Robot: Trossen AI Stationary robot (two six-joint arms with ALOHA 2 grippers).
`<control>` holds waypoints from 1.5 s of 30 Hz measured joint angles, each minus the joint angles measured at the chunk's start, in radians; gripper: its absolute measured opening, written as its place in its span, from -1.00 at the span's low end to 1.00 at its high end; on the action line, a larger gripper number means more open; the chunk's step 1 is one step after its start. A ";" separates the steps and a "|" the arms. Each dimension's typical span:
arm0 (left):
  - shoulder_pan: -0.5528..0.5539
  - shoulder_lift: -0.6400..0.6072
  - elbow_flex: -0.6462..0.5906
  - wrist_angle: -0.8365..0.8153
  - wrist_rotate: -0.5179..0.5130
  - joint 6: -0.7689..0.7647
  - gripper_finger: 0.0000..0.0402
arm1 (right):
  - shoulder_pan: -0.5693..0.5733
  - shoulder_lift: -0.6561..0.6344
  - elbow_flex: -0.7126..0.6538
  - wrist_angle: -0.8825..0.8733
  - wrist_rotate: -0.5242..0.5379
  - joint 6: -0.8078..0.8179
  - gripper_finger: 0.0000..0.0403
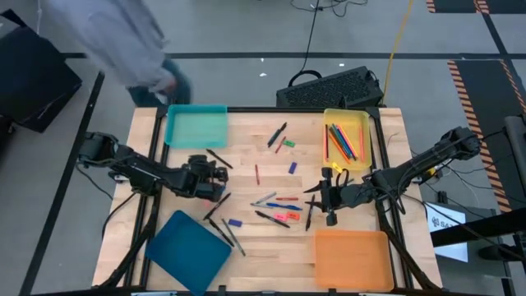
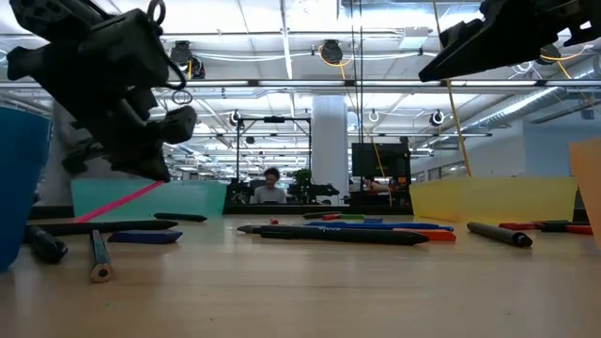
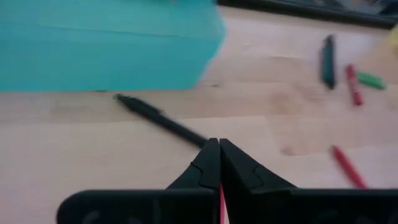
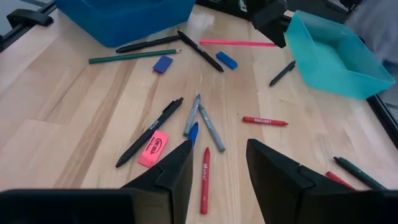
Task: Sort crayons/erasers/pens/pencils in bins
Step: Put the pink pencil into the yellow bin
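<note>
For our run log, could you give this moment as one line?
left gripper: shut on pink pencil, lifted | right gripper: open above table | teal bin: empty

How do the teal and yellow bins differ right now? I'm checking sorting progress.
The yellow bin holds several bright pencils, while the teal bin shows nothing inside. The teal bin sits at the far left corner of the table, the yellow bin at the far right. The left tool, shut on a pink pencil, is nearer the teal bin; the open right tool is nearer the yellow one. Both are shallow rectangular trays.
</note>
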 joint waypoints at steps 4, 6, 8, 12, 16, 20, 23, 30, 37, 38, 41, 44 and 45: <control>0.021 0.043 0.001 0.225 -0.016 0.139 -0.99 | 0.000 0.000 0.000 0.001 0.001 -0.003 -0.30; 0.040 0.075 0.000 0.374 -0.014 0.254 -0.99 | -0.001 0.000 0.000 0.002 0.001 -0.003 -0.30; 0.064 0.109 0.001 0.561 -0.004 0.386 -0.99 | -0.004 0.000 0.000 0.001 0.001 -0.003 -0.30; 0.121 0.192 0.003 0.866 0.037 0.594 -0.99 | -0.010 0.003 0.000 0.002 0.002 -0.005 -0.30; 0.168 0.277 0.070 0.911 0.068 0.689 -1.00 | -0.011 0.005 0.000 0.001 0.002 -0.004 -0.30; 0.209 0.368 0.167 0.909 0.103 0.801 -1.00 | -0.011 0.010 0.000 0.001 0.002 -0.008 -0.30; 0.249 0.418 0.227 0.908 0.134 0.853 -1.00 | -0.011 0.009 0.000 0.000 0.002 -0.007 -0.30; 0.307 0.505 0.341 0.912 0.213 0.926 -1.00 | -0.011 0.009 0.000 -0.006 0.002 -0.004 -0.30; 0.286 0.553 0.414 0.851 0.280 1.025 -1.00 | -0.011 0.009 0.000 -0.009 0.002 -0.008 -0.30; 0.285 0.553 0.413 0.844 0.287 1.035 -1.00 | -0.011 0.009 0.000 -0.008 0.001 -0.009 -0.30; 0.270 0.552 0.413 0.841 0.310 1.070 -0.99 | -0.011 0.009 0.000 -0.007 0.001 -0.017 -0.30; 0.252 0.552 0.413 0.838 0.327 1.107 -0.95 | -0.011 0.009 0.000 -0.006 0.002 -0.027 -0.30; 0.246 0.552 0.413 0.840 0.330 1.112 -0.93 | -0.013 0.009 0.000 -0.002 0.002 -0.030 -0.30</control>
